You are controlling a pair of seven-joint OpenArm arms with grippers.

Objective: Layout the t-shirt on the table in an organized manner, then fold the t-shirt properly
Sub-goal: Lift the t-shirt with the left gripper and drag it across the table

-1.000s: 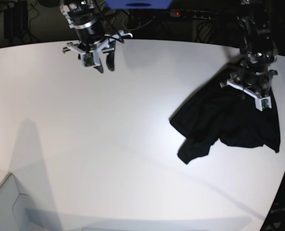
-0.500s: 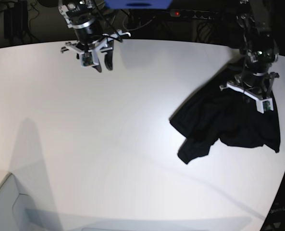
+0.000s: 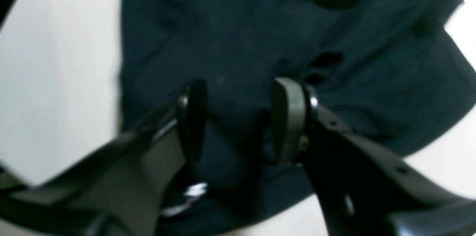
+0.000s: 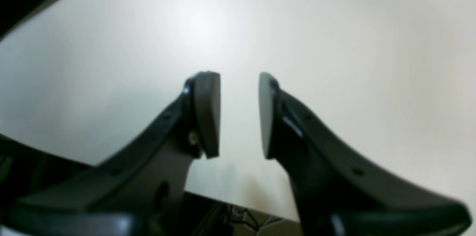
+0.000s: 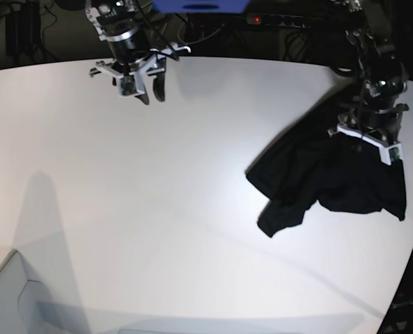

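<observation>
Hovering left gripper (image 3: 238,117) parted over t-shirt (image 3: 260,42) | right gripper (image 4: 238,113) parted, empty, table (image 4: 334,42) below

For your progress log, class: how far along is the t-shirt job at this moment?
Done: nothing; the t-shirt lies crumpled near the table edge. In hand: the left gripper hangs over the cloth, jaws apart, not gripping; the right gripper hovers open over bare table. Left: spreading it flat, then folding.
</observation>
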